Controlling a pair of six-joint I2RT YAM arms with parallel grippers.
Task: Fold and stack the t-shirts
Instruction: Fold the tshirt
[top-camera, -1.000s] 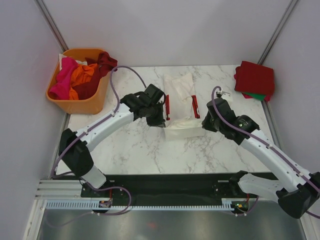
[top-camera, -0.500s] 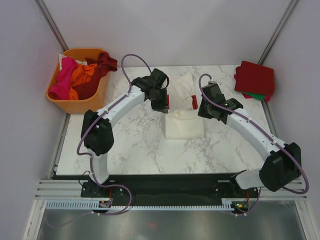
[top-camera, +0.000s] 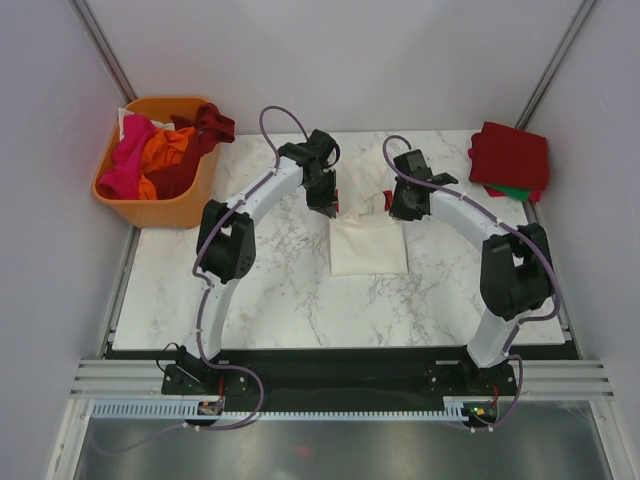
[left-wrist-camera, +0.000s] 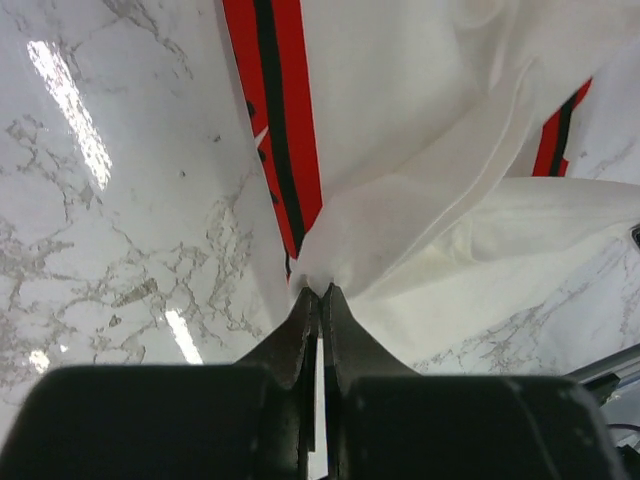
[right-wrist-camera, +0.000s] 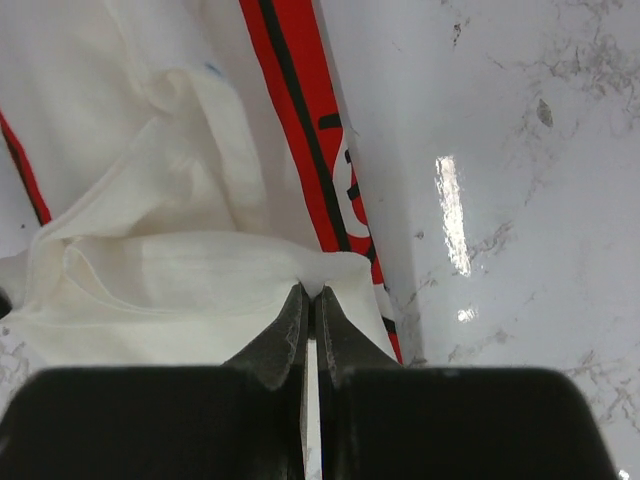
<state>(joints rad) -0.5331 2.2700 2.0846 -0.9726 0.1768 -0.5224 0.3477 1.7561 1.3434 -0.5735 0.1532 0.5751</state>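
Note:
A cream-white t-shirt (top-camera: 367, 245) with red and black stripes lies in the middle of the marble table, its near part folded over toward the far side. My left gripper (top-camera: 329, 208) is shut on its left corner; in the left wrist view the gripper (left-wrist-camera: 321, 292) pinches the white cloth (left-wrist-camera: 440, 250). My right gripper (top-camera: 398, 210) is shut on the right corner, and in the right wrist view it (right-wrist-camera: 309, 293) holds a fold of the cloth (right-wrist-camera: 180, 270). Folded red and green t-shirts (top-camera: 510, 158) are stacked at the far right.
An orange basket (top-camera: 155, 205) at the far left holds pink, orange and dark red t-shirts (top-camera: 160, 148). Grey walls close in the table's sides and back. Bare marble (top-camera: 250, 290) lies left of the cream-white shirt.
Both grippers have carried the shirt's near edge away from the bases toward the far side, folding it over itself. Both arms have stretched out further.

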